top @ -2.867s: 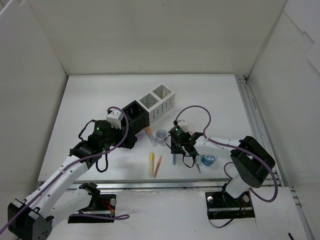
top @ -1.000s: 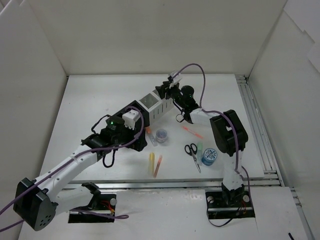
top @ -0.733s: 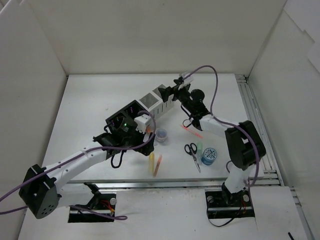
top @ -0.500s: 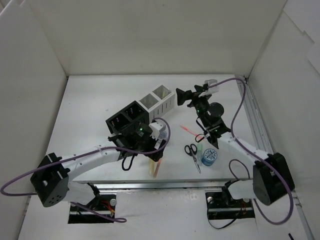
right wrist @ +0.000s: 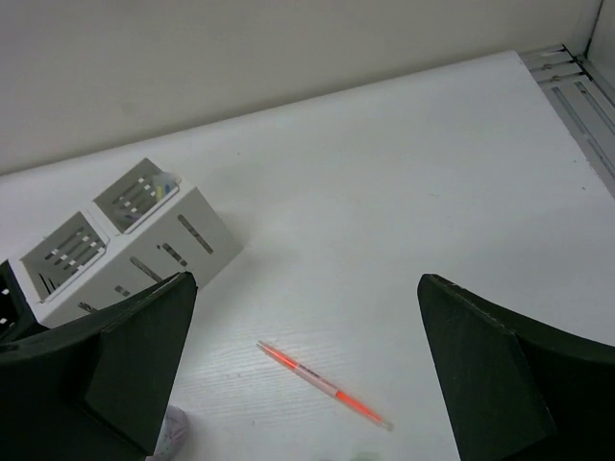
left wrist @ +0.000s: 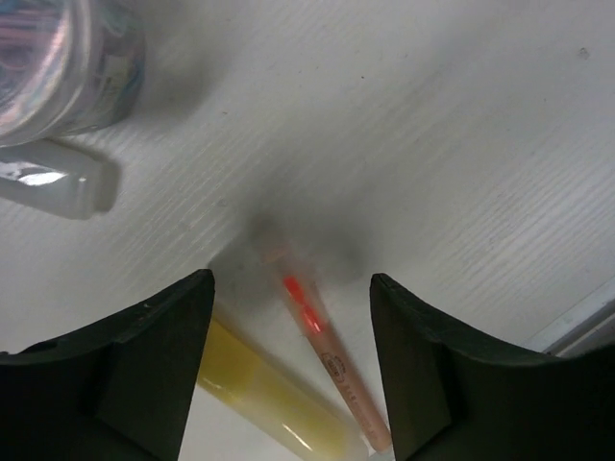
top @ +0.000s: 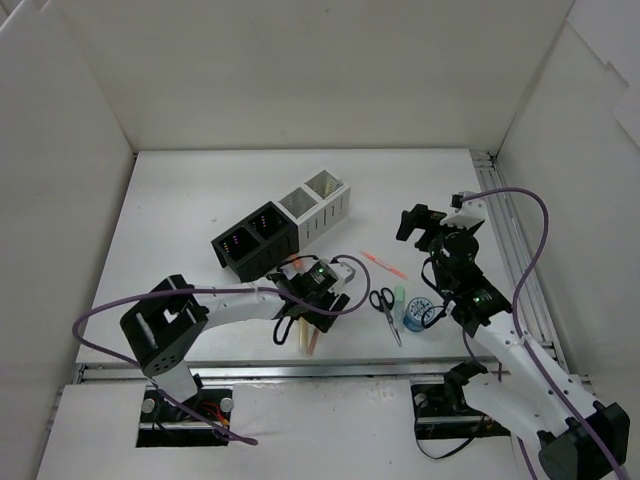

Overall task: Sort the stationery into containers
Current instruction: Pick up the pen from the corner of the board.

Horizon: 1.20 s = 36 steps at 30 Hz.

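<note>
Two left fingers (left wrist: 144,375) stood released astride the orange pen (left wrist: 327,360) beside the yellow marker (left wrist: 259,399) on the surface (top: 200,200), right fingers (right wrist: 125,355) spread empty: apparently the pickup step, next needing a squeeze and carry to the containers (top: 283,228).

1. The left arm (top: 235,300) is made of slim white links joined by bulky black housings; the right arm (top: 512,352) is built the same way.
2. A purple cable (top: 105,310) runs along the left arm; a second purple cable (top: 546,222) loops off the right arm.
3. A small green light (top: 318,274) glows on the left wrist housing.
4. The left gripper (left wrist: 288,283) has broad, matte black fingers (left wrist: 144,375) with rounded tips; the right gripper (right wrist: 306,280) has fingers (right wrist: 495,370) just like them.
</note>
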{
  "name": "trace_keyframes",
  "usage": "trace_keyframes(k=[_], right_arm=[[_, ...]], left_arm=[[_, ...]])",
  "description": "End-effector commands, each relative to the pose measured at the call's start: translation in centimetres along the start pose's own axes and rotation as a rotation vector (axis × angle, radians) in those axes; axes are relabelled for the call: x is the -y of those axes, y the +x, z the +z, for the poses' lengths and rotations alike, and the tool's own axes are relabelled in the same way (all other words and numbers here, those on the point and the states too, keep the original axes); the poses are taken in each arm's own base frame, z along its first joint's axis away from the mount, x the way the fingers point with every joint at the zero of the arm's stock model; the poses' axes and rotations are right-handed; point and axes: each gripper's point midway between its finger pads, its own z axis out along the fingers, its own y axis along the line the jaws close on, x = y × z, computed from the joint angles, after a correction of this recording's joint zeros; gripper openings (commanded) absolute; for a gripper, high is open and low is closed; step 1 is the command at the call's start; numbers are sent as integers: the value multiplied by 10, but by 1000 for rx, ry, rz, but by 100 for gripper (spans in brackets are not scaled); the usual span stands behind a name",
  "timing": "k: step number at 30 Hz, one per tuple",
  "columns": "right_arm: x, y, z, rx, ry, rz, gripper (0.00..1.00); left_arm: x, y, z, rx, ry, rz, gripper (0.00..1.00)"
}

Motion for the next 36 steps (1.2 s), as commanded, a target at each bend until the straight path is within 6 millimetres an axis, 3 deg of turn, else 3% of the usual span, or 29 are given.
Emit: trace_keyframes(k=[1,11,18,23,28,33,36], right_arm=[[19,3,-7,-7,84,7,98],[37,-2,-22,18,150,24,98],[40,-10,-30,44,151,32,98],[41,-12,-32,54,152,33,98],[39,-14,-31,63,143,25,98],[39,-16,-28,77,140,16,98],[38,-17,-24,85,137,7,98]], left_arm=[[16,-36,-2,93,18,8,60],[25,-12,9,20,9,10,16],[25,-20,5,41,4,18,0],[32,-55,-11,141,23,65,0],[36,-104,-44,290,21,153,0],[9,-167,-93,500,-53,206,0],[-22,-216,-131,656,-114,204,0]])
